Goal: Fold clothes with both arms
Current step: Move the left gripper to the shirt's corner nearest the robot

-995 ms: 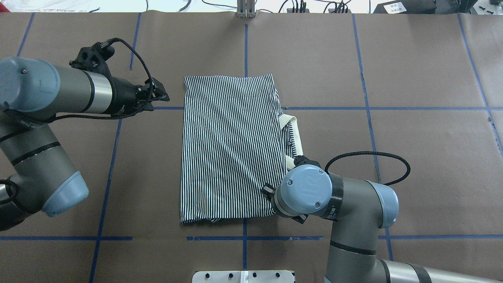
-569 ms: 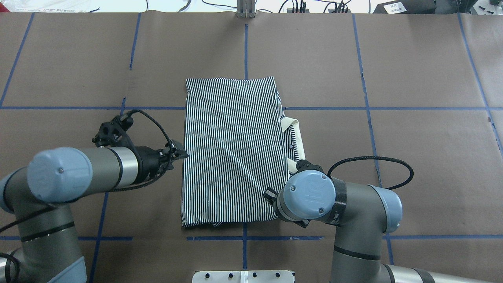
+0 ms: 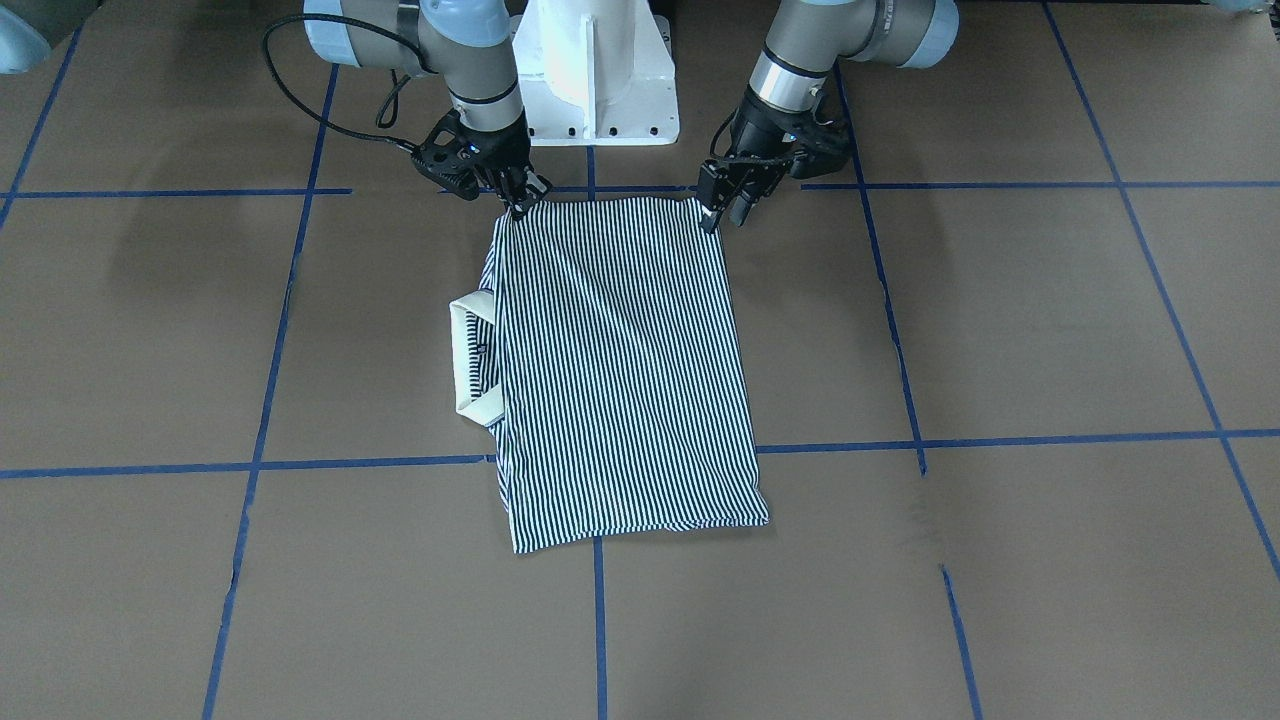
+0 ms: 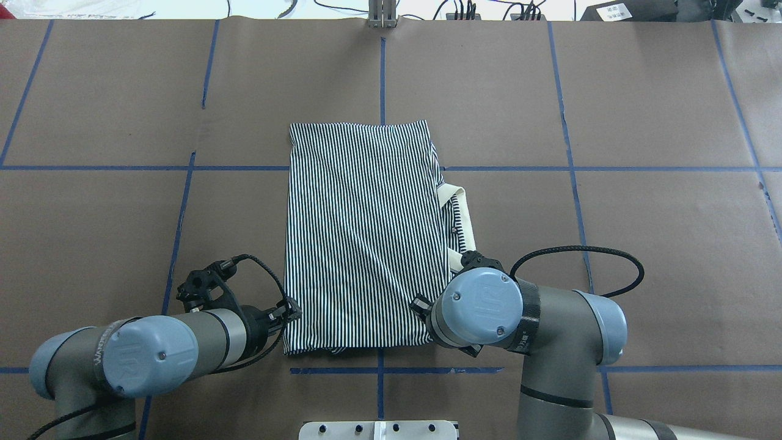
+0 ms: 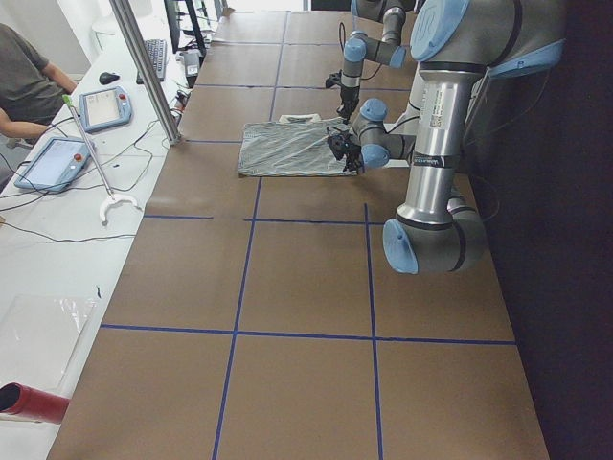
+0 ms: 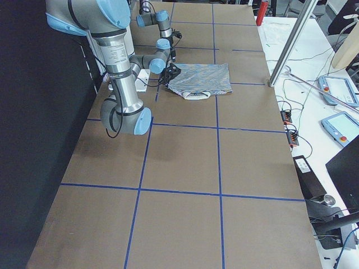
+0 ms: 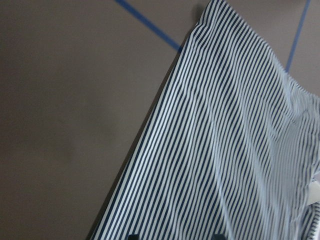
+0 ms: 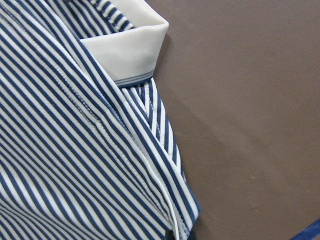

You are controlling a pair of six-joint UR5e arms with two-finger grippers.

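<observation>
Near edge: the left gripper (image 3: pixel 724 208) stands at the near left corner of the polo shirt (image 4: pixel 360 232), fingers apart (its wrist view shows two tips straddling the cloth). The right gripper (image 3: pixel 520 200) sits at the near right corner, tips on the fabric; it is clamped. The shirt lies flat, central on the table (image 4: pixel 641 122), as a narrow rectangle, with the cream collar (image 4: pixel 465 214) protruding rightward. Assessed step: securing both near corners. The next move requires firm pinches, then an even lift towards the far edge.
</observation>
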